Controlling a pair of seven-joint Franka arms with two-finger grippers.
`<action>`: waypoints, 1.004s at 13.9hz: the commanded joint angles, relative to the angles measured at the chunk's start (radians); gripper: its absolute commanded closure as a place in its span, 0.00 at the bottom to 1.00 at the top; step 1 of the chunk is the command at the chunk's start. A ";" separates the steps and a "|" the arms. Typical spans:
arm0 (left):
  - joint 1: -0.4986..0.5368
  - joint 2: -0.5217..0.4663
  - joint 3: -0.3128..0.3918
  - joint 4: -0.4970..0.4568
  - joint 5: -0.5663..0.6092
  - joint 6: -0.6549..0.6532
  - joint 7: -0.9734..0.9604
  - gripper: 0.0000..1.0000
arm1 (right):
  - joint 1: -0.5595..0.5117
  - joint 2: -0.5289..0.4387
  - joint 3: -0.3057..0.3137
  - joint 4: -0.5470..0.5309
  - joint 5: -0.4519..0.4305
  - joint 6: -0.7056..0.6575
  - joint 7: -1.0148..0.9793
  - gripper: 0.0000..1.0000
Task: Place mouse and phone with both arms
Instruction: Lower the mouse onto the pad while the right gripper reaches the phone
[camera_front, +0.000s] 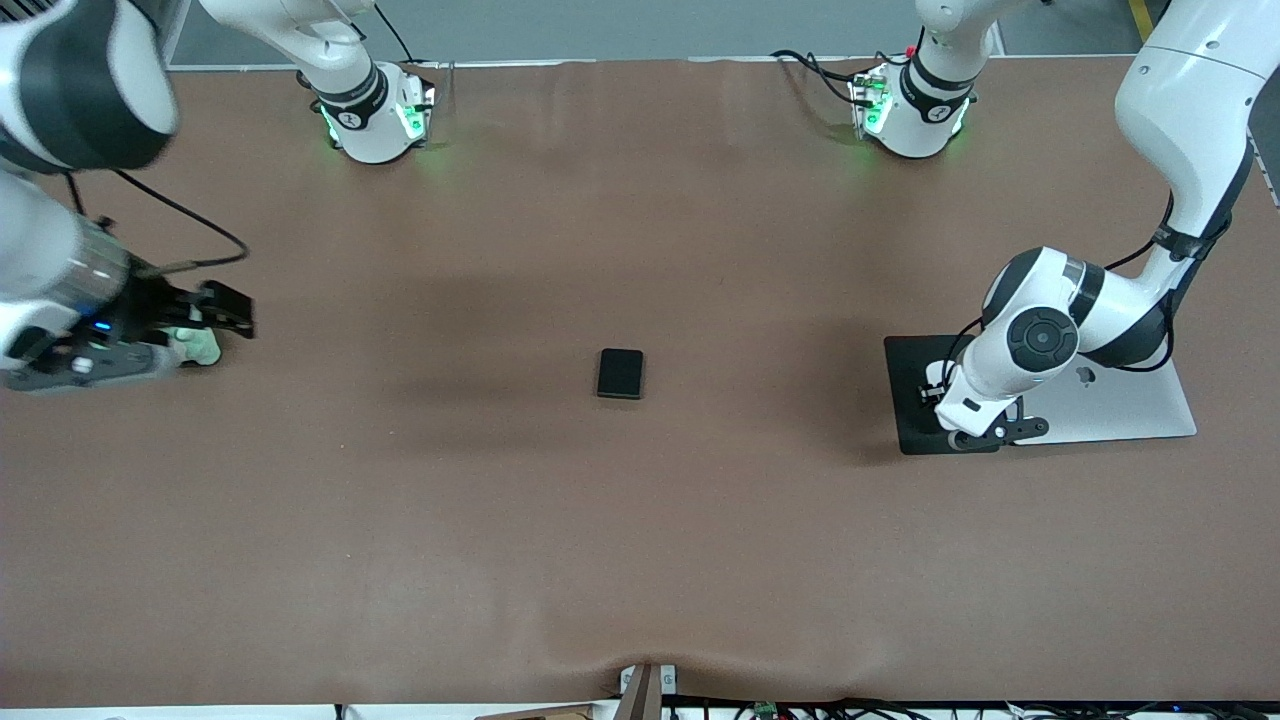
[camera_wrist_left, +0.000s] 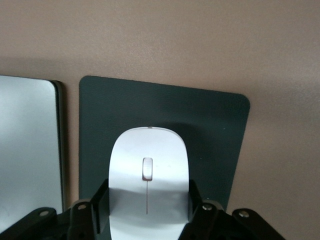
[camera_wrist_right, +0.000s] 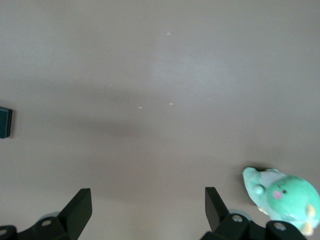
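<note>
Mouse gripped by lowered left gripper on mouse pad; right gripper spread wide.

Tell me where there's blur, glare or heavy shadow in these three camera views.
Front view: the right arm's upper link is motion-blurred, and soft arm shadows darken the table around the phone. Left wrist view: the mouse casts a shadow on the mouse pad. Right wrist view: mild sheen on the table.
</note>
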 joint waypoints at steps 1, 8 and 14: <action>0.028 -0.014 -0.017 -0.050 0.022 0.066 0.031 0.48 | 0.100 0.058 -0.009 0.019 0.013 0.029 0.086 0.00; 0.063 0.009 -0.017 -0.057 0.020 0.103 0.134 0.40 | 0.347 0.208 -0.009 0.019 0.028 0.222 0.543 0.00; 0.063 0.003 -0.017 -0.028 0.017 0.101 0.116 0.00 | 0.481 0.390 -0.006 0.019 0.069 0.385 0.787 0.00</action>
